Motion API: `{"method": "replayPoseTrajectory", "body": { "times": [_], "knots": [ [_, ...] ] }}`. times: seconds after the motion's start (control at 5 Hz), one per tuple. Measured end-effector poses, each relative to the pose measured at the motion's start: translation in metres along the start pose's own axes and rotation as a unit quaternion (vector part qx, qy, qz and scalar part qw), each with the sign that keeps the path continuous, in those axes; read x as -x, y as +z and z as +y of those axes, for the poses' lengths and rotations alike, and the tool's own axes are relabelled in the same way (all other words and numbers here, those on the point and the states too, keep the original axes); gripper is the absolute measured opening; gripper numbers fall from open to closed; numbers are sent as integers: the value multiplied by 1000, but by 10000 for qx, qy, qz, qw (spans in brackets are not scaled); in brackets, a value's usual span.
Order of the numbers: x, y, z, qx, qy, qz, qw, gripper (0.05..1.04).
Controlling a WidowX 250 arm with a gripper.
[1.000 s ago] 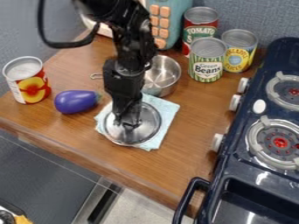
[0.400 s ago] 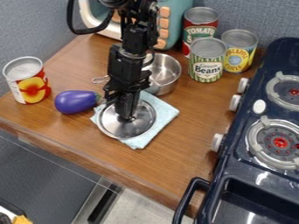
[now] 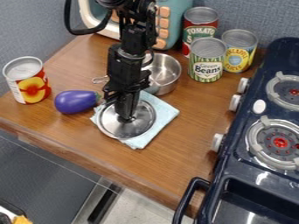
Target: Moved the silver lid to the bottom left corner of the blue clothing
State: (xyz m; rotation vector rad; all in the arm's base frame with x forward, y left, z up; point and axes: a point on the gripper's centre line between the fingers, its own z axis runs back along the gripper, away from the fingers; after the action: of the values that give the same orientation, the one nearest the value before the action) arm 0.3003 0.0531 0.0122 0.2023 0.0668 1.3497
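The round, silver metal lid [image 3: 139, 127] lies on the left part of the light-blue cloth [image 3: 166, 114], its lower-left rim reaching past the cloth's edge. The black two-finger gripper [image 3: 125, 117] points down over the lid's middle, its fingers closed on the knob. Just above the cloth is a round, shiny metal pot [image 3: 168, 71]; to the left is a glossy purple toy eggplant [image 3: 74, 102], and farther left a red-and-yellow can with a fruit picture [image 3: 32, 89]. Three more cans, red-and-green [image 3: 197, 31], green-and-white striped [image 3: 205, 65] and yellow-and-blue [image 3: 236, 54], stand together at the back of the brown wooden worktop [image 3: 181, 151], beside the dark-blue toy stove [image 3: 239, 168].
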Motion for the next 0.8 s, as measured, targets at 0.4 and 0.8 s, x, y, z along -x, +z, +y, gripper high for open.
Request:
{"method": "replayPoseTrajectory", "body": {
  "times": [0.4, 0.8],
  "knots": [
    [5, 8, 17, 504, -341, 184, 9980, 497],
    [1, 30, 24, 915, -374, 110, 9950, 1005]
  ]
}}
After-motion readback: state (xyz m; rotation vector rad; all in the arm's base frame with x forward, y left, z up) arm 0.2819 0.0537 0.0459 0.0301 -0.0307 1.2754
